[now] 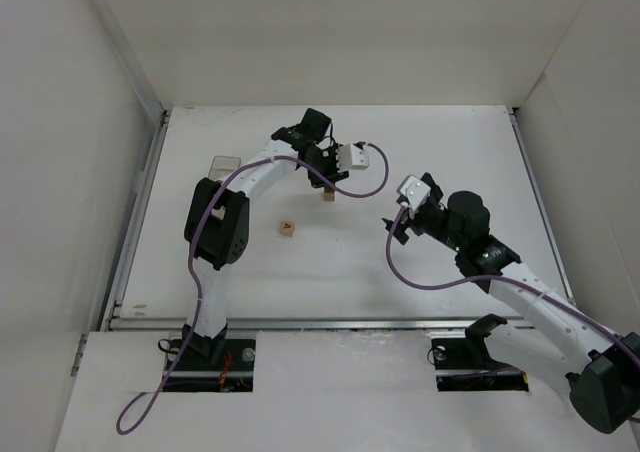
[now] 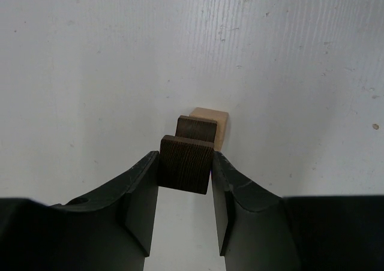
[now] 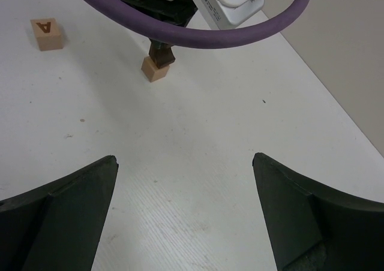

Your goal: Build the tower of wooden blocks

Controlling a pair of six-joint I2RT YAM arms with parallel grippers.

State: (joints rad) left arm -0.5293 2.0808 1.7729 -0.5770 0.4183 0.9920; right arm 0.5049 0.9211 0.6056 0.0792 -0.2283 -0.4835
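My left gripper [image 2: 186, 163] is shut on a dark brown wood block [image 2: 187, 174]. It holds that block just over the tower [image 1: 328, 196]. There a second dark block [image 2: 197, 129] rests on a light tan block [image 2: 217, 126]. Whether the held block touches the one under it I cannot tell. In the right wrist view the tan base [image 3: 155, 71] shows, with a dark block [image 3: 162, 54] on it beneath the left gripper. A loose tan block marked A [image 1: 288, 229] [image 3: 47, 33] lies on the table to the tower's near left. My right gripper [image 3: 185, 157] [image 1: 395, 227] is wide open and holds nothing, to the tower's right.
A clear plastic box [image 1: 222, 164] sits at the back left beside the left arm. White walls [image 1: 120, 62] close the table [image 1: 450, 152] in at the back and sides. A purple cable [image 3: 210, 38] loops from the left wrist above the tower.
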